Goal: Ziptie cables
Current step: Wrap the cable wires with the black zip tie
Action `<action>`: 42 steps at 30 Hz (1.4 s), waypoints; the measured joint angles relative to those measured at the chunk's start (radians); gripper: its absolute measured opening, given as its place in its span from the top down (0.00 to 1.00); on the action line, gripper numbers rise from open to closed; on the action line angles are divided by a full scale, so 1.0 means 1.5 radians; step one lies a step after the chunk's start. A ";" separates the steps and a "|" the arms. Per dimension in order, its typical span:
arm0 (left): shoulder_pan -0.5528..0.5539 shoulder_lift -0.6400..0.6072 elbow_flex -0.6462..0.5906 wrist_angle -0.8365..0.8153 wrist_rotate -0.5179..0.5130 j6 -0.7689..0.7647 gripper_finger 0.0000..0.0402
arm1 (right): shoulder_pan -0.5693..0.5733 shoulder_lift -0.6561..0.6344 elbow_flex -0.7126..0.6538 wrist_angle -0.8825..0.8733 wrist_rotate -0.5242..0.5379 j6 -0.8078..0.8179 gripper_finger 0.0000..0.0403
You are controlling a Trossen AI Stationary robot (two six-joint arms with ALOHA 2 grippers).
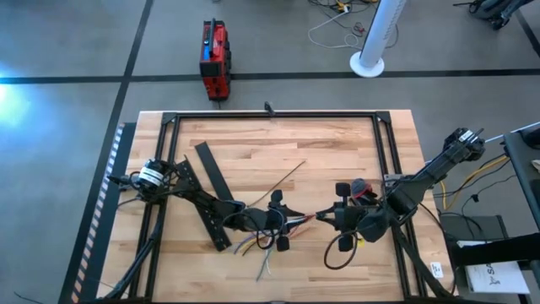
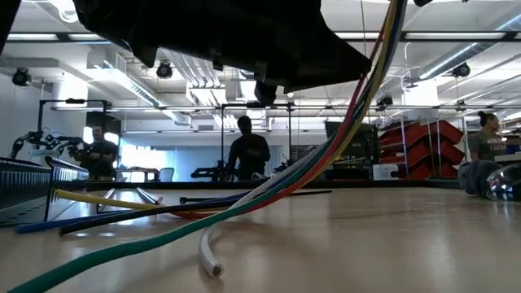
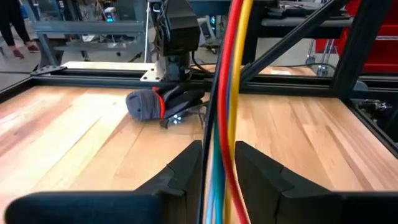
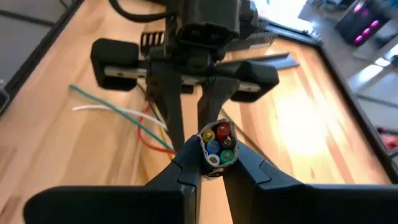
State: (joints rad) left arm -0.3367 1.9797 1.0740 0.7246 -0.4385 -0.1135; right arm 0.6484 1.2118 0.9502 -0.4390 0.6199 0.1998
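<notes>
So right gripper (image 4: pixel 214 163) is clamped on the end of the cables (image 4: pixel 217 147), six cores showing there (yellow, red, blue, white, green, one dark). Left gripper (image 3: pixel 219 163) is part open around the same bundle farther along, mid-table, strands running up between its fingers (image 3: pixel 186 167). Loose ends, green and white among them, trail on the wooden table (image 1: pixel 337 152). Two black bars (image 1: pixel 213 173) lie beside the left arm. One red case (image 1: pixel 214 57) on the floor; no writing readable.

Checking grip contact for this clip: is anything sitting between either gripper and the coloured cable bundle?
Yes, the cable's outer sheath, at the right gripper. The right gripper is clamped on the sheath at the end of the bundle of thin coloured cables; the left gripper is part open around it.
</notes>
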 joint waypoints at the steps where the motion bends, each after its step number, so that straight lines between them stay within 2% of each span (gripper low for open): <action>1: 0.000 0.000 0.000 -0.011 0.000 -0.003 0.81 | 0.000 0.000 0.010 -0.023 -0.001 0.009 0.93; 6: 0.000 -0.031 -0.001 -0.101 -0.001 -0.007 0.81 | 0.000 0.000 0.063 -0.142 -0.002 0.055 0.93; 10: 0.000 -0.096 0.004 -0.276 -0.042 -0.028 0.79 | 0.000 0.000 0.080 -0.178 -0.002 0.075 0.93; 16: 0.000 -0.194 0.003 -0.566 -0.078 -0.212 0.74 | 0.000 0.002 0.056 -0.164 0.000 0.094 0.93; 20: -0.002 -0.208 -0.011 -0.689 -0.113 -0.313 0.72 | 0.001 0.002 0.023 -0.130 0.001 0.095 0.93; 29: 0.000 -0.183 -0.078 -0.703 -0.120 -0.469 0.66 | 0.001 0.002 -0.004 -0.098 0.001 0.099 0.93; 36: 0.010 -0.179 -0.118 -0.699 -0.118 -0.552 0.60 | 0.001 0.002 -0.004 -0.095 0.006 0.099 0.93; 42: 0.021 -0.179 -0.153 -0.658 -0.064 -0.571 0.58 | 0.001 0.002 -0.012 -0.068 0.007 0.095 0.93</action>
State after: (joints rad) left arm -0.3051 1.7110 0.8439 -0.2627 -0.5352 -0.9706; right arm 0.6495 1.2152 0.9316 -0.5414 0.6305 0.3429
